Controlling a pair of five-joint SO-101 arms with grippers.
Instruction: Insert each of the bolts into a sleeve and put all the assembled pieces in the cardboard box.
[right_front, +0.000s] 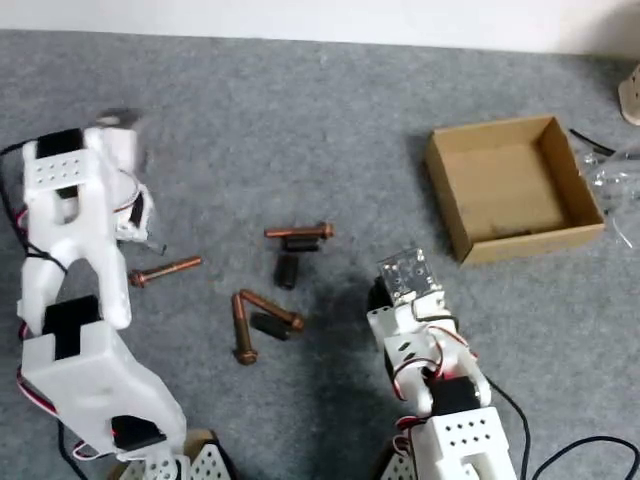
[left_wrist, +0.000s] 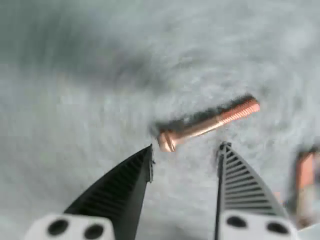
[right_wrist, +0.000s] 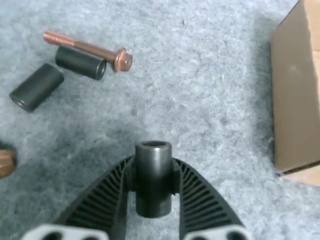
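The right tool pinches a dark sleeve lengthwise between its fingers, over the grey counter and near the open-topped cardboard box at the far right. The left tool is spread, and a copper bolt lies on the counter just beyond its tips. A blurred copper shape off to one side is probably another bolt. In mid-counter a third bolt lies right alongside a second sleeve, with a loose sleeve just beside them. Nearer the arms, two bolts meet in a V with a last sleeve between them.
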